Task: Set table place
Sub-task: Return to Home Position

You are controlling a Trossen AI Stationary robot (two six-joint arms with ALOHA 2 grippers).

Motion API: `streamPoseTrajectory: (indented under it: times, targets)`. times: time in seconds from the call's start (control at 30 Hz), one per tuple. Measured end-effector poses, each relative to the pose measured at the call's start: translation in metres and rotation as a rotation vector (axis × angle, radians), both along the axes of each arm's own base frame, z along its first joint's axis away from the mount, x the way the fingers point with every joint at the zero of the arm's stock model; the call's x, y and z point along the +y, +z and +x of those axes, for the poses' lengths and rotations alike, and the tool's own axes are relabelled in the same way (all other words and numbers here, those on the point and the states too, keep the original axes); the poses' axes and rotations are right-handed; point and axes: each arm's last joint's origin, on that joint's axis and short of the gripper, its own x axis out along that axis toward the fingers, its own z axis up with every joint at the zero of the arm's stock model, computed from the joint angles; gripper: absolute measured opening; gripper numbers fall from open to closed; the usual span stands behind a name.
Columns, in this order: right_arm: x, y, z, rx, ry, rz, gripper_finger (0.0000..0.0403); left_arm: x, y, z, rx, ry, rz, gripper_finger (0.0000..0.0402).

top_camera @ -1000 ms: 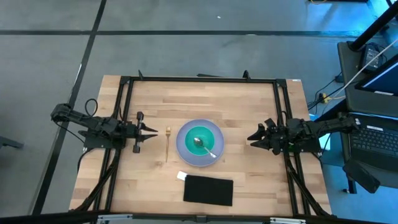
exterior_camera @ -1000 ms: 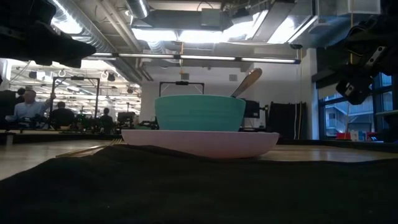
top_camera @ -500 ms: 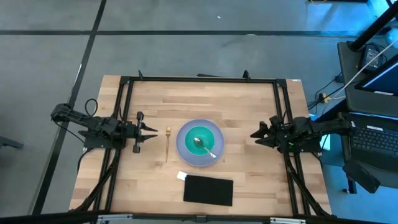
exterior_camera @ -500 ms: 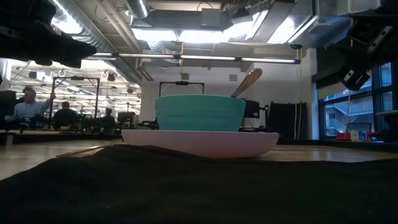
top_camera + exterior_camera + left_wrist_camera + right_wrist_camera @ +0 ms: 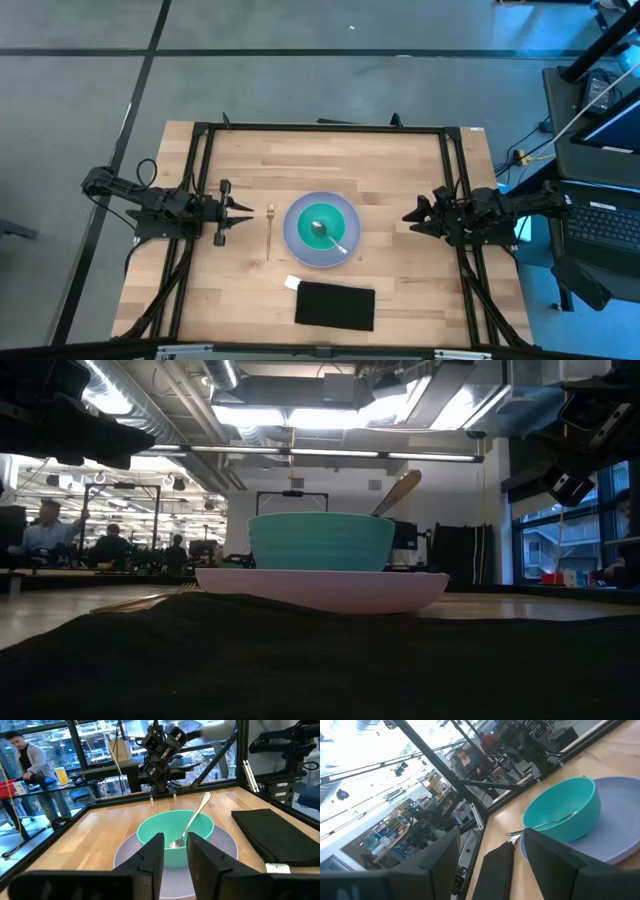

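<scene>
A pale lavender plate (image 5: 296,240) lies flat on the wooden table (image 5: 400,170) at its middle. A teal bowl (image 5: 308,215) stands on the plate. A silver spoon (image 5: 331,238) lies in the bowl, its handle leaning on the rim (image 5: 200,805). A slim gold fork (image 5: 269,232) lies flat on the table just left of the plate. My left gripper (image 5: 248,209) hovers left of the fork, narrowly open and empty (image 5: 175,857). My right gripper (image 5: 408,217) hovers right of the plate, open and empty (image 5: 490,855).
A black cloth (image 5: 335,305) lies near the table's front edge, below the plate, with a small white tag (image 5: 292,283) at its far left corner. Black frame rails (image 5: 320,127) run along the table's far, left and right sides. People show in the room beyond.
My right gripper has drawn back a little from the plate toward the table's right edge and has risen. The plate, bowl, spoon and fork have stayed where they were.
</scene>
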Motion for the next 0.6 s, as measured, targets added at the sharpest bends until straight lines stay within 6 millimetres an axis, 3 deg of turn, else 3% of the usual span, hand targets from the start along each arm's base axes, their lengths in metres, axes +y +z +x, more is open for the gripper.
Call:
streamPoseTrajectory:
  times: [0.6]
  targets:
    - [0.0, -0.0005, 0.0001, 0.002, 0.0, 0.002, 0.0223, 0.0, 0.0, 0.0, 0.0, 0.0, 0.0, 0.0046]
